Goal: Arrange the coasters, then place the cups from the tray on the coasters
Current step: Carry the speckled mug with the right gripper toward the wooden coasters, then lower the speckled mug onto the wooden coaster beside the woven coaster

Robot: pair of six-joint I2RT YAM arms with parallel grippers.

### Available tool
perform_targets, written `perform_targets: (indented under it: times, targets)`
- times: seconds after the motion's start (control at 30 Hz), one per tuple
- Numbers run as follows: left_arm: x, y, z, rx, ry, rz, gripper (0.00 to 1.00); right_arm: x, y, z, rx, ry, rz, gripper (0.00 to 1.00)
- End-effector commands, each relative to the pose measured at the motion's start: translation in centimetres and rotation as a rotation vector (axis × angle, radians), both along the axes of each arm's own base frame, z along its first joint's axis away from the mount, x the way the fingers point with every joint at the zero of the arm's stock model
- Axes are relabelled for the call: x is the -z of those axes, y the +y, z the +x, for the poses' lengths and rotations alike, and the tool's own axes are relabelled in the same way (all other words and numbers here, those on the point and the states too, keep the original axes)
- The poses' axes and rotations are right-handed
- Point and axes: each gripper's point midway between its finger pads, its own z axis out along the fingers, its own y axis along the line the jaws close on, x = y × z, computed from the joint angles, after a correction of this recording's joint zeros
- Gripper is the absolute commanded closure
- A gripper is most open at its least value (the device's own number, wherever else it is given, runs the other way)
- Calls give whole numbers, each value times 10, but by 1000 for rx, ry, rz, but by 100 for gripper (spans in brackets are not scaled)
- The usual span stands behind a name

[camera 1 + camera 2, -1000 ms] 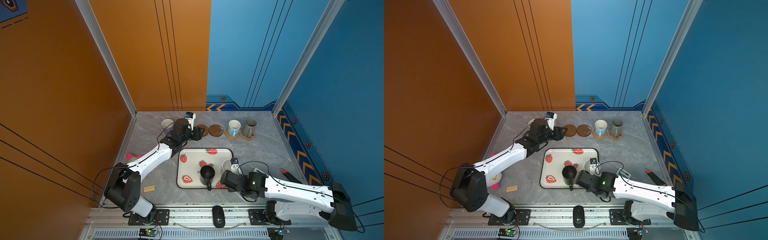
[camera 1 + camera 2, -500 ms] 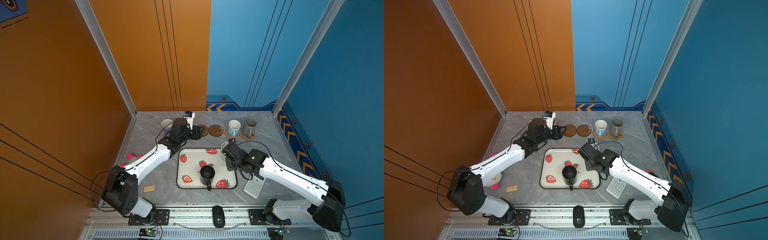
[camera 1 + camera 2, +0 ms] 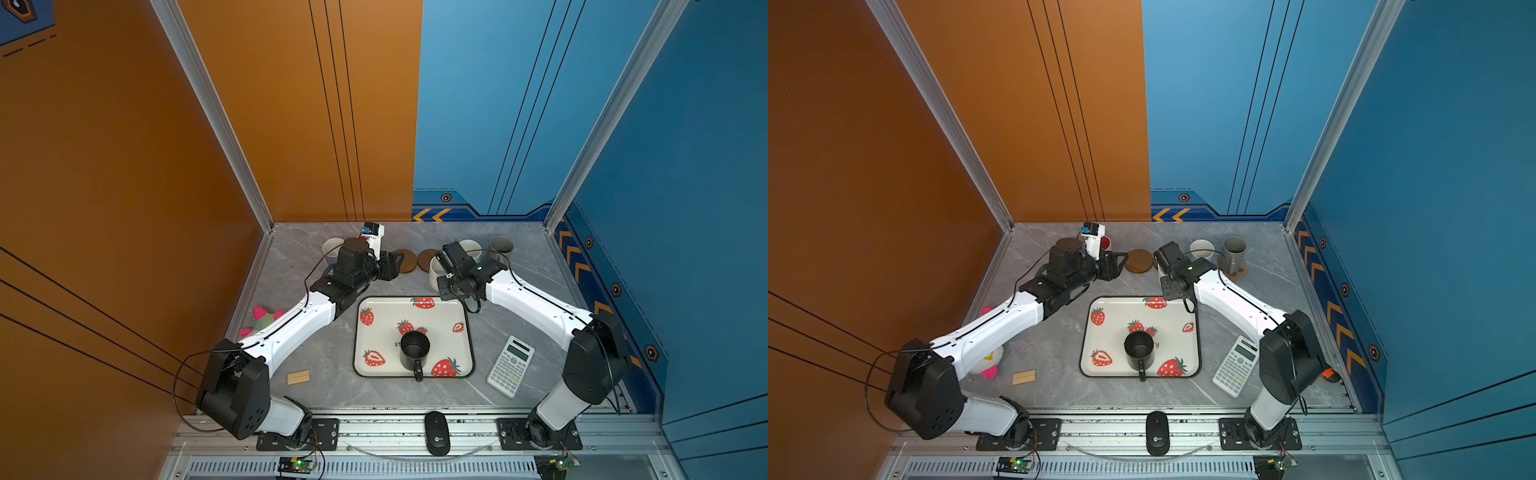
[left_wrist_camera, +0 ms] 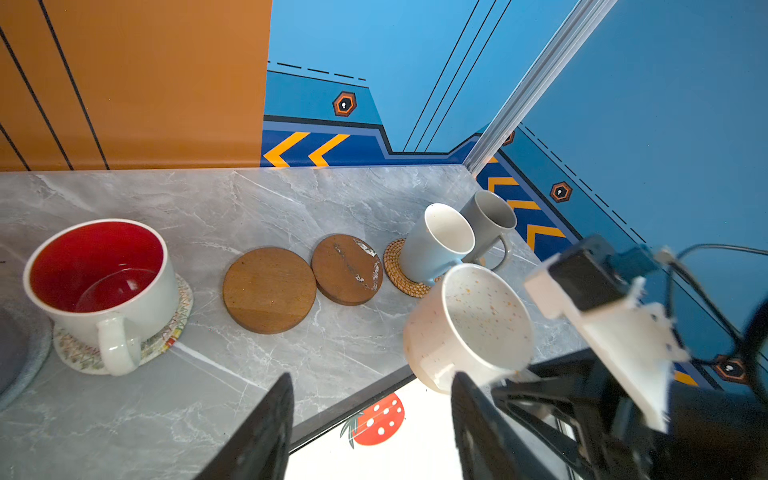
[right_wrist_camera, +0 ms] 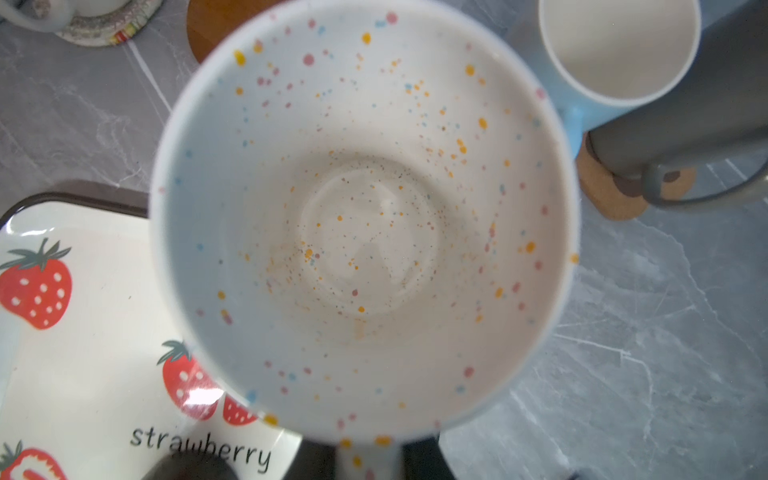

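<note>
- Nearest, the black mug (image 3: 414, 347) stands upright on the tray (image 3: 440, 311), a glossy cream rounded rectangle with a dark rim and strawberry prints. It is the only cup not yet taken off.
- Just past the tray's far edge, the right tool (image 5: 368, 457) is clamped narrowly on the handle of the speckled mug (image 4: 469, 328). It holds the mug mouth-up, slightly tilted and clear of the marbled grey surface (image 4: 291, 199). Gripping by the handle probably keeps the base free for setting down.
- The left tool (image 4: 370, 432) is spread wide with nothing in it, beside the free coasters.
- The plain wooden disc (image 4: 269, 290) and the scuffed wooden disc (image 4: 347, 269) lie flat, just beside each other. Both are bare, so they are likely meant for the last two mugs.
- In the far row, the red-lined white mug (image 4: 99, 278) sits on the cream woven coaster (image 4: 178, 320).
- The light blue mug (image 4: 436, 245) sits on the ridged rattan coaster (image 4: 399, 270).
- The matte grey mug (image 4: 490, 224) sits on the cork-like paw coaster (image 5: 611, 195).
</note>
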Motion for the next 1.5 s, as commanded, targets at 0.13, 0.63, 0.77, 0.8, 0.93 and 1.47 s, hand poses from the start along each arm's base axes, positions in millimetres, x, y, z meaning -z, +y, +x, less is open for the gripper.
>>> perform_targets:
  times: [0.13, 0.63, 0.77, 0.8, 0.93, 1.47]
  targets:
    - [-6, 13, -1, -20, -22, 4, 39, -30, 16, 71, 16, -148, 110, 100]
    - [-16, 18, 0, -22, -31, -38, 39, -12, 20, 140, 86, -159, 176, 100]
    - [-1, 19, -2, -20, -4, -26, 39, -20, 22, 149, 91, -179, 189, 100]
    - [-1, 19, -2, -19, -3, -26, 39, -5, 23, 151, 92, -155, 173, 100]
    - [-1, 18, -2, -18, -3, -27, 39, 0, 24, 156, 92, -146, 157, 100]
    - [1, 18, -2, -17, -1, -24, 39, 15, 16, 160, 111, -129, 94, 100]
